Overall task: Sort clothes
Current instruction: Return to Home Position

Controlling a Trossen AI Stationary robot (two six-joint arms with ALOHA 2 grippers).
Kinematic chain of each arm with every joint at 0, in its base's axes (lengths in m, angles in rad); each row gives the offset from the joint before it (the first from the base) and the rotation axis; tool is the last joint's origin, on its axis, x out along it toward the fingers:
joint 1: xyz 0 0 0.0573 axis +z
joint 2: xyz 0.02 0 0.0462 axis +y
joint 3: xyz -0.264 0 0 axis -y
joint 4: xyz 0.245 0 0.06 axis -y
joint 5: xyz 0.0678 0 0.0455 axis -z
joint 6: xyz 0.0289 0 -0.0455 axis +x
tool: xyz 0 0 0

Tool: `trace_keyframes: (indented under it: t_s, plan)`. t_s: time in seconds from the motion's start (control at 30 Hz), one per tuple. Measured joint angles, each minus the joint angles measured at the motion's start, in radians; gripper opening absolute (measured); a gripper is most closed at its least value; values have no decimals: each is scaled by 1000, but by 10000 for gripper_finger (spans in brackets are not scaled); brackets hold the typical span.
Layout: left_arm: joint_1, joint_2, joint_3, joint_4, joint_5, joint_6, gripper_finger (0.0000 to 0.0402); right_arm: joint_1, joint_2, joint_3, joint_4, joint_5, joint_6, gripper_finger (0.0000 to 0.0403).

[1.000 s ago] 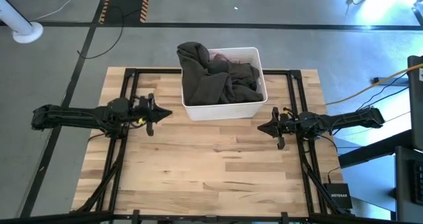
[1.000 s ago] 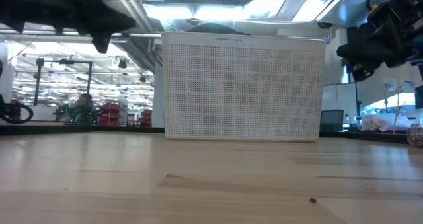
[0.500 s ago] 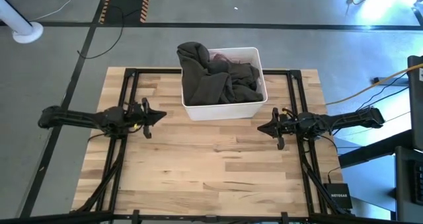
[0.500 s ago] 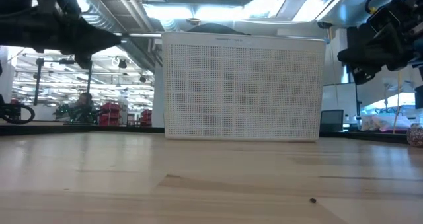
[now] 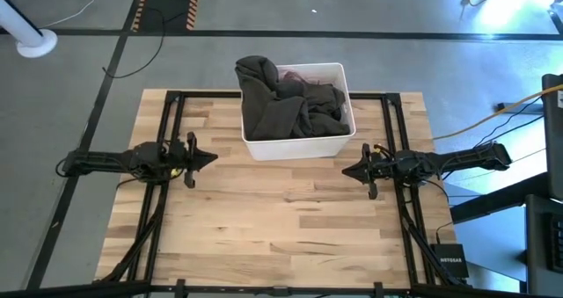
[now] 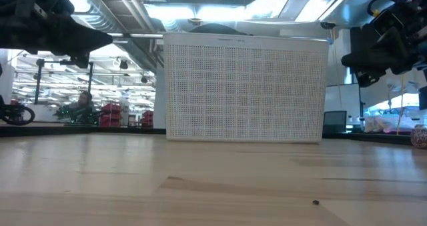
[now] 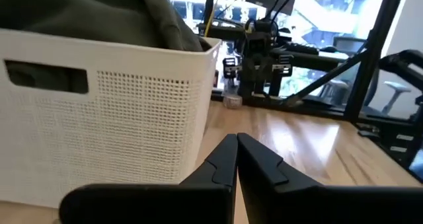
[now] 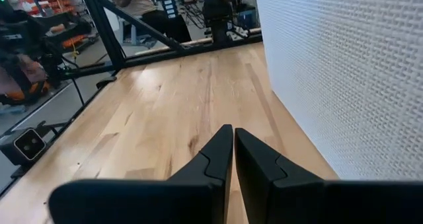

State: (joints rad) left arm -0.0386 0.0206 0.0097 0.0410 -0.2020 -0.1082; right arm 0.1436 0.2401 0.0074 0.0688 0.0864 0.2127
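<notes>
Large dark olive-brown fabric garment point(image 5: 286, 105) sits heaped in the white rectangular perforated plastic bin point(image 5: 295, 146), which stands at the far-middle of the light wooden table point(image 5: 281, 236). It fills the bin to the top, w/ one fold draped over the rim's far-left corner; whatever lies under it is hidden. From table level only a low dark hump of it shows above the rim. Left arm point(image 5: 114, 162) reaches in from the table's left edge. The left jaws hang above the wood near the bin's near-left corner, apart from it, pointing twd the middle. Left wrist view: the two dark fingers point(image 7: 218, 171) are pressed flat together w/ nothing btwn them, bin wall close alongside. Right arm point(image 5: 440, 163) comes in from the right edge. The right jaws are near the bin's near-right corner, not touching it, pointing twd the left arm. Right wrist view: fingers point(image 8: 215, 158) closed tip to tip, holding nothing, mesh wall beside them. Low view: both arms are well clear of the table top. Small dark speck point(image 6: 315, 201) lies on the near part of the table.
</notes>
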Motion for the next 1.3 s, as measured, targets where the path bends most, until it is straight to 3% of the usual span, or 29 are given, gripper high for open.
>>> trace_keyframes:
  t_s: [1.3]
  plan:
    - [3, 7, 0, 1, 0, 34, 6, 0, 0, 0, -44, 0, -1, 34]
